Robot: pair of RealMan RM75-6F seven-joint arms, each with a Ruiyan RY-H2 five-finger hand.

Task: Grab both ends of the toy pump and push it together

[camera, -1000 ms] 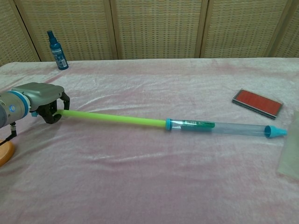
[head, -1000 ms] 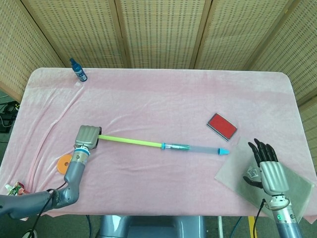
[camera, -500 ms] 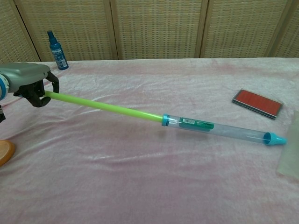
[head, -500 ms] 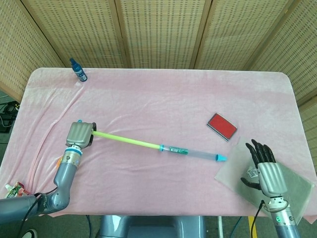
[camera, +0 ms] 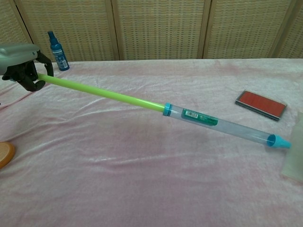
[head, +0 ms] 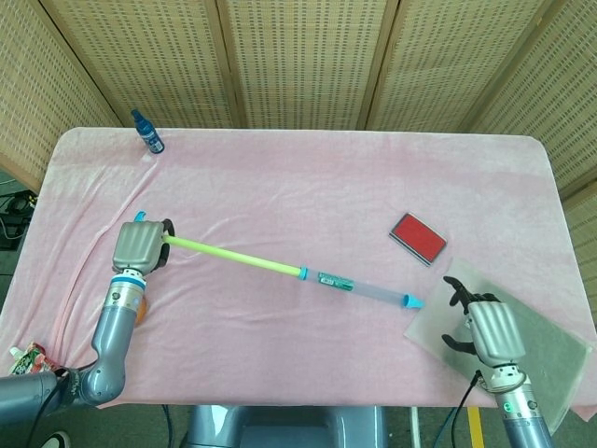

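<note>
Fingers of the left hand (head: pixel 140 245) clamped the toy pump (head: pixel 289 271)'s raised green rod; its nozzle rested on the pink cloth (head: pixel 308 187) near the empty, spread right hand (head: pixel 485 327). Light, rigid, likely slippery.

One toy pump (head: pixel 308 273) is lying across the pink-covered worktop (head: pixel 308 177); one blue spray bottle (head: pixel 146 132) is standing at the back; one red pad (head: pixel 417 237), one grey sheet (head: pixel 550 345) and one orange disc (camera: pixel 4 153) are lying there; two hands, left (head: pixel 138 246) and right (head: pixel 487 329), are showing.
</note>
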